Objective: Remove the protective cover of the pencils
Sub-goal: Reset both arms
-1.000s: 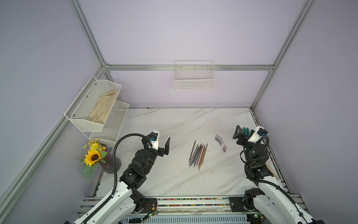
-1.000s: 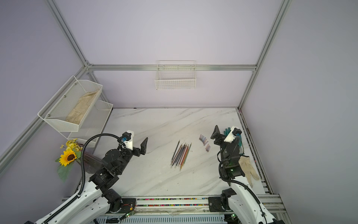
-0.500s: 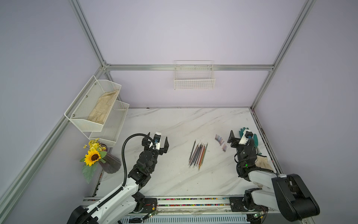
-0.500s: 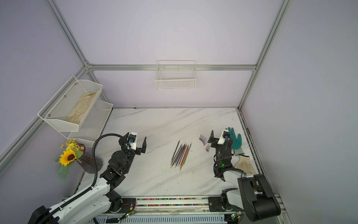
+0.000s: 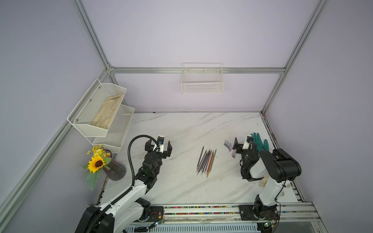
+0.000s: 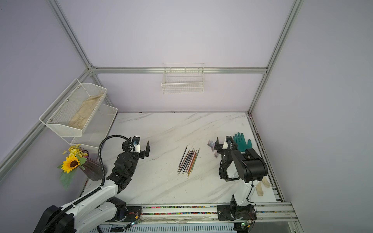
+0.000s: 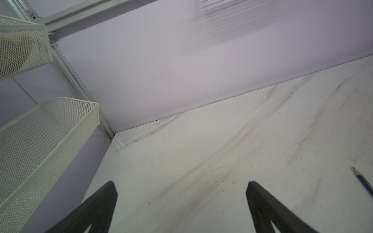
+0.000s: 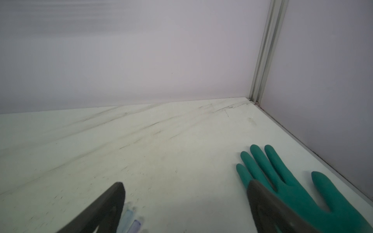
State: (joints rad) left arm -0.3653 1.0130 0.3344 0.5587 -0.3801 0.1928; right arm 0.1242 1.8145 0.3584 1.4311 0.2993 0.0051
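The pencils (image 5: 206, 161) (image 6: 188, 161) lie side by side in a loose fan at mid-table in both top views. One bare sharpened pencil tip (image 7: 361, 179) shows in the left wrist view. Several small translucent purple-blue protective covers (image 5: 229, 145) (image 6: 211, 144) (image 8: 131, 218) lie on the table right of the pencils, apart from them. My left gripper (image 5: 158, 146) (image 6: 136, 145) (image 7: 181, 183) hangs open and empty, well left of the pencils. My right gripper (image 5: 244, 143) (image 6: 225, 143) (image 8: 186, 183) is open and empty, with one finger just beside the covers.
A green glove (image 5: 260, 142) (image 8: 282, 177) lies by the right gripper, near the right wall. A beige glove (image 6: 260, 187) lies behind the right arm. A sunflower vase (image 5: 113, 169), a two-tier mesh shelf (image 5: 101, 113) and a wall basket (image 5: 202, 84) stand to the left and at the back.
Both arms have drawn back and folded lower. The left gripper has turned to face the back wall, and the right one has come down beside the covers. The pencils have not moved.
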